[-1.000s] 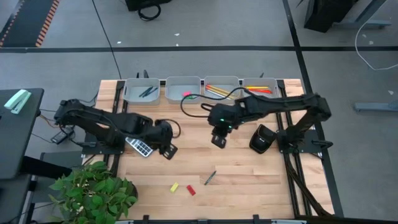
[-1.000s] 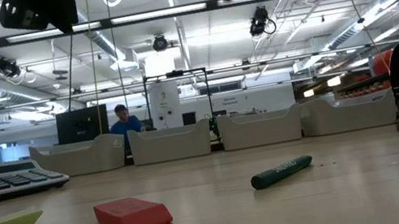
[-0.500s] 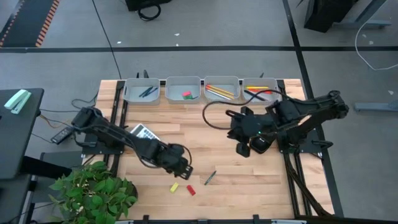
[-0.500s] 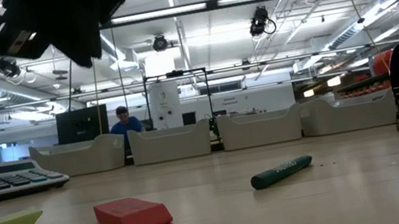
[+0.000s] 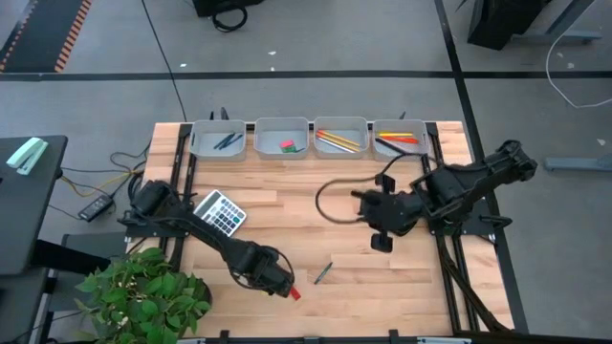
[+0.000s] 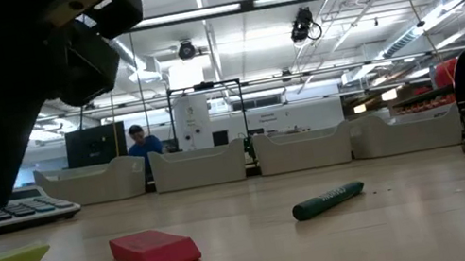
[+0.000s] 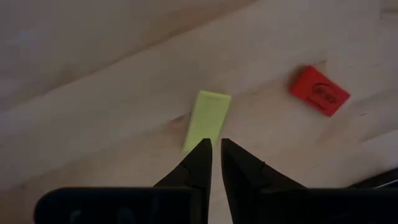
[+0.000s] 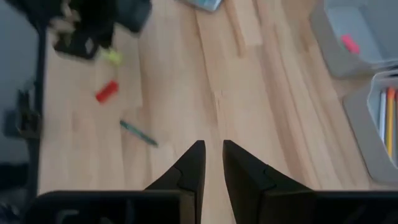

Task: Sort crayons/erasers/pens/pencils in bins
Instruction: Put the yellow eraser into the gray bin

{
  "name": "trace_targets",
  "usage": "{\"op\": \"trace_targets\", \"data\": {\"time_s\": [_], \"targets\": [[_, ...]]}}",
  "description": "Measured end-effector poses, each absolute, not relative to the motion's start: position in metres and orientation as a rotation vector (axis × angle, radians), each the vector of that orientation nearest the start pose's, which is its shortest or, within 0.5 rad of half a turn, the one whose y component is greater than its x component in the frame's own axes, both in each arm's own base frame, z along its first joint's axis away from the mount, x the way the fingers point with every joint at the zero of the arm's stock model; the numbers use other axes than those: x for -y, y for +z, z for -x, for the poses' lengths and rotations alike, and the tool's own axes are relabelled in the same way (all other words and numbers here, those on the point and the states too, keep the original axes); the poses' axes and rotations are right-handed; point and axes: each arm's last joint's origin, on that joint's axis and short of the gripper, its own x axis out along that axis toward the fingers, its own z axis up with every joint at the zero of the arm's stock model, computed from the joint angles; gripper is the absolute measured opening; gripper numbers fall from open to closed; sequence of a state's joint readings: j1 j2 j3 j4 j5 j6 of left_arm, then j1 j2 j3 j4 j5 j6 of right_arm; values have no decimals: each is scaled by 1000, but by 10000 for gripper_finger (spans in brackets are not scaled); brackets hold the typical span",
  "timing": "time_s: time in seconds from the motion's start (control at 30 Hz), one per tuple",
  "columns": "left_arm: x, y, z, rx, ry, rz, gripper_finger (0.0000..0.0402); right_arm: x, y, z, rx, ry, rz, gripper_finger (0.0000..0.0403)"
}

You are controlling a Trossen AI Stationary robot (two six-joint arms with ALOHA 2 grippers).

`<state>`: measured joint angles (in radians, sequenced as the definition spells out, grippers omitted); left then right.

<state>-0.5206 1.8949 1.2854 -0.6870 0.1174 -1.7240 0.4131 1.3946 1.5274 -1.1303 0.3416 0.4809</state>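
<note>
A: Left gripper (image 7: 212, 163) has travelled from beside the calculator (image 5: 219, 212) down to the near edge of the table. It now hovers over the yellow eraser (image 7: 207, 119), which lies just ahead of its fingertips, not touching. Jaws narrowed on the way in; only a thin gap shows between them, nothing in it.

B: Odd, closing before contact. Red eraser (image 7: 319, 90)?

A: Off to one side of the same gripper, a little further out, flat on the wood, apart from the yellow one. Green crayon (image 6: 327, 199) lies beyond that, also untouched.

B: And the right gripper (image 8: 209, 163)?

A: It has pulled back from the middle of the table toward its own side and hangs above bare wood. Fingers nearly together, holding nothing. The erasers and the crayon sit well ahead of it, the bins (image 5: 282, 139) off to its side.

B: Bins, far row?

A: Four along the far edge, well away from the left gripper. Second from the left already holds a pink and a green eraser; pencils (image 5: 338, 140) lie in the third.

B: Meaning?

A: Judgement: the yellow eraser is the next pick. The jaws look too narrow to straddle it, so they would need to spread first. Three loose items remain.
</note>
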Motion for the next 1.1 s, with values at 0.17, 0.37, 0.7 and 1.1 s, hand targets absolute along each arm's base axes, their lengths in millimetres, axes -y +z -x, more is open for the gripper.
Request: {"op": "trace_targets", "data": {"time_s": [0.17,0.37,0.7,1.1], "targets": [[187,165,-316,-1338,694,1160,57,-101,347,-241,-971,-177,-71,64],[188,152,-321,-1332,698,1157,87,-107,313,-238,-1011,-192,-93,64],[189,147,-325,-1330,698,1162,172,-114,308,-221,-986,-198,-175,64],[191,155,-324,-1356,748,1123,191,-105,323,-210,-895,-233,-179,64]]}}
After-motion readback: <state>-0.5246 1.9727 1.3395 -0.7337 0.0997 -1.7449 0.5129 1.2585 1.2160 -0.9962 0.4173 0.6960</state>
